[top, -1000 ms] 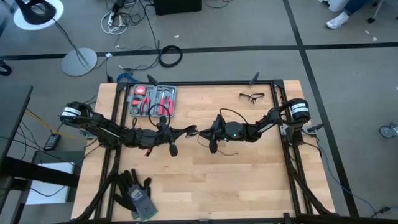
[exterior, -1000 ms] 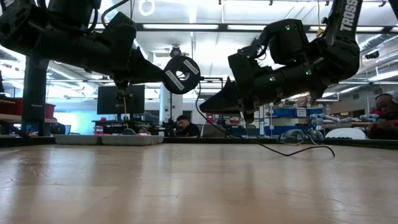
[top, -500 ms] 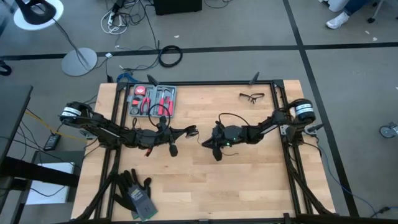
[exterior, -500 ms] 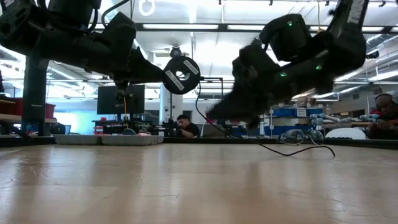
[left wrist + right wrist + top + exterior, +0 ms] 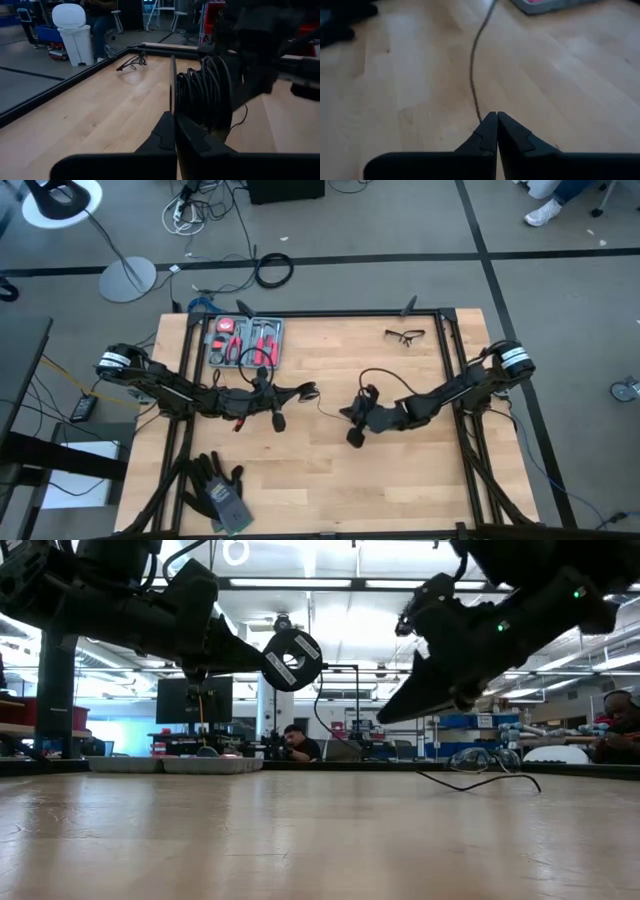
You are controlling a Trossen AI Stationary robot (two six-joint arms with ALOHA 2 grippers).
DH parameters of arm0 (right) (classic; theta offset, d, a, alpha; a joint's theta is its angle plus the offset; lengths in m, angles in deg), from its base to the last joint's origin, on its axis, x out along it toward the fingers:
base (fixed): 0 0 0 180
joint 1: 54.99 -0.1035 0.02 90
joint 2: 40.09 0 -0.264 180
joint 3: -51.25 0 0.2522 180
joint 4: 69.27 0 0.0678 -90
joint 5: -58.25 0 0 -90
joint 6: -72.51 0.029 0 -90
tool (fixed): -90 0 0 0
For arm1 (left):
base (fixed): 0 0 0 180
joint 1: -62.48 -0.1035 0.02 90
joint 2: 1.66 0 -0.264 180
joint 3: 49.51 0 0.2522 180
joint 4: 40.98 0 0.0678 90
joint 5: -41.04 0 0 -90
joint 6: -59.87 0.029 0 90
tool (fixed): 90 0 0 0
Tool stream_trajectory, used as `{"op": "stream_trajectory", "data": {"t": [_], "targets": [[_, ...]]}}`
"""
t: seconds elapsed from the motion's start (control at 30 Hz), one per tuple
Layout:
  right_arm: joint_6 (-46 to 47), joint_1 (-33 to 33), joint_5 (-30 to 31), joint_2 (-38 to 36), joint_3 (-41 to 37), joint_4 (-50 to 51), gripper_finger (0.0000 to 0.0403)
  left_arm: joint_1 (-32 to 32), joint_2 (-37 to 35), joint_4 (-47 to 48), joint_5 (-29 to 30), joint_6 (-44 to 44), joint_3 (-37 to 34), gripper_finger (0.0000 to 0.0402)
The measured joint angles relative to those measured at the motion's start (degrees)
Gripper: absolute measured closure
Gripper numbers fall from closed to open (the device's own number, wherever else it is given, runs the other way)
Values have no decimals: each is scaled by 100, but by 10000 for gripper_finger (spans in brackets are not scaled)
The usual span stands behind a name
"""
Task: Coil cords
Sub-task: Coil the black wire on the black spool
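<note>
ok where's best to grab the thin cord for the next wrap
Take the cord on its free run, jaws closing across it from the right arm's side, not on the turns wound at the left gripper. It runs thin and straight ahead of the right gripper, which looks shut on it.

A tool tray (image 5: 243, 341), glasses (image 5: 405, 335) and black gloves (image 5: 218, 490) lie on the table (image 5: 400, 480).

Grey floor (image 5: 560, 270) with dark seams — white lamp base (image 5: 127, 279), ceiling strip lights (image 5: 300, 582), monitor (image 5: 194, 700).

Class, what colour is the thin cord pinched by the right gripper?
Black; the thin cord shows best in the right wrist view.
</note>
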Motion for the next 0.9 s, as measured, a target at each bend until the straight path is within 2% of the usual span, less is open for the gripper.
{"op": "stream_trajectory", "data": {"t": [0.3,0.57,0.7,0.9], "targets": [[-962,17,-48,421,-2,-1261,379,0,0,15,0,-103,0,401],[-965,74,-61,423,-2,-1271,320,-2,0,-24,0,-95,0,401],[-1009,106,-63,423,-4,-1177,291,-17,0,-382,4,-25,0,401],[-1029,109,-63,425,-9,-1193,275,-20,0,-805,93,238,0,401]]}}
